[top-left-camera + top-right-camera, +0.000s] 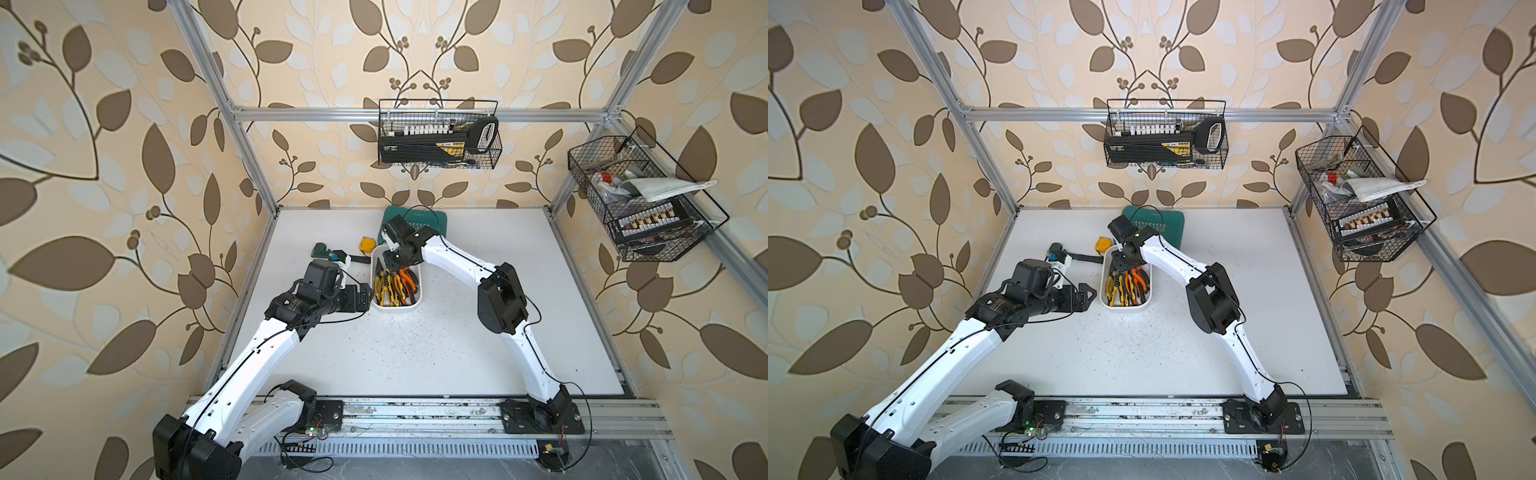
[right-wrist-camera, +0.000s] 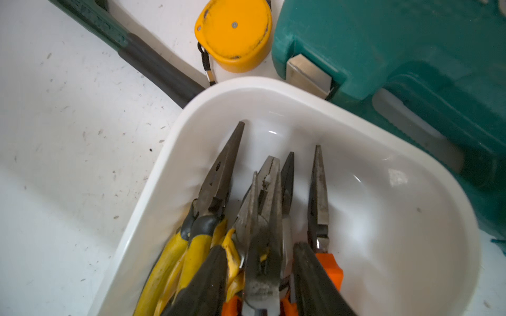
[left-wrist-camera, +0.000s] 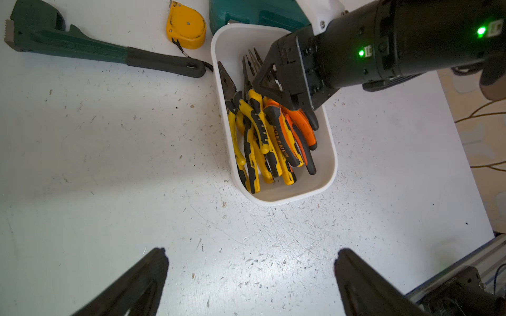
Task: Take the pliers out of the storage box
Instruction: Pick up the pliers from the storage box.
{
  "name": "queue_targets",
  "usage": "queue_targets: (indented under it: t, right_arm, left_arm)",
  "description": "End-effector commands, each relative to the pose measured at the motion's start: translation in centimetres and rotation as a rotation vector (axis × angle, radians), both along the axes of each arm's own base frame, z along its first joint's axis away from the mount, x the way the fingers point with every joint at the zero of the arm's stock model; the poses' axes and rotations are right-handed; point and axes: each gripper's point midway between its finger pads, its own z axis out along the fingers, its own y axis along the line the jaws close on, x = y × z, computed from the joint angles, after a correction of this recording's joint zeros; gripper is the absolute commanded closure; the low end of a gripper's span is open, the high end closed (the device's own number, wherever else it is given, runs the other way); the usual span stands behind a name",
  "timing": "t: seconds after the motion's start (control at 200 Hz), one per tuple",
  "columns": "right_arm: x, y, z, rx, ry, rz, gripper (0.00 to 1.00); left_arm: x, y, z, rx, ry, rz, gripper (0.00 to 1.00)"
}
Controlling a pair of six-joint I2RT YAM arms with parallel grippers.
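Observation:
The white storage box (image 1: 397, 308) (image 1: 1125, 309) (image 3: 327, 153) (image 2: 383, 205) stands mid-table and holds several pliers (image 1: 392, 286) (image 1: 1127, 284) (image 3: 268, 136) (image 2: 219, 175) with yellow, orange and black handles, their metal noses toward the far end. My right gripper (image 1: 392, 266) (image 1: 1121, 266) (image 3: 284, 98) (image 2: 260, 246) reaches down into the box. Its fingers (image 2: 315, 273) are closing on either side of the head of a pair of pliers, not yet touching it, in the middle of the pile. My left gripper (image 1: 368, 297) (image 1: 1090, 295) (image 3: 252, 251) hangs wide open just left of the box, holding nothing.
A dark green pipe wrench (image 3: 82, 46) and a yellow tape measure (image 3: 186, 26) lie left of the box's far end. A teal case (image 3: 254, 12) (image 2: 383, 54) touches its far end. Two black wire baskets (image 1: 438, 137) (image 1: 640, 199) hang on the frame.

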Motion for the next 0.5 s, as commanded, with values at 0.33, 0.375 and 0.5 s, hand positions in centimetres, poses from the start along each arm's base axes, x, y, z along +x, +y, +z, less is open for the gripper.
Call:
queue_targets:
  t: [0.33, 0.375, 0.5]
  right_arm:
    - [0.8, -0.7, 0.4, 0.028, 0.012, -0.036, 0.86]
    - [0.7, -0.7, 1.1, 0.035, 0.002, -0.036, 0.89]
    - [0.6, -0.9, 3.3, 0.061, -0.036, -0.034, 0.95]
  left_arm:
    - [0.0, 0.0, 0.5, 0.011, -0.035, -0.021, 0.01]
    - [0.1, -0.3, 0.6, 0.005, -0.046, -0.034, 0.01]
    - [0.5, -1.2, 1.5, -0.039, -0.097, -0.070, 0.01]
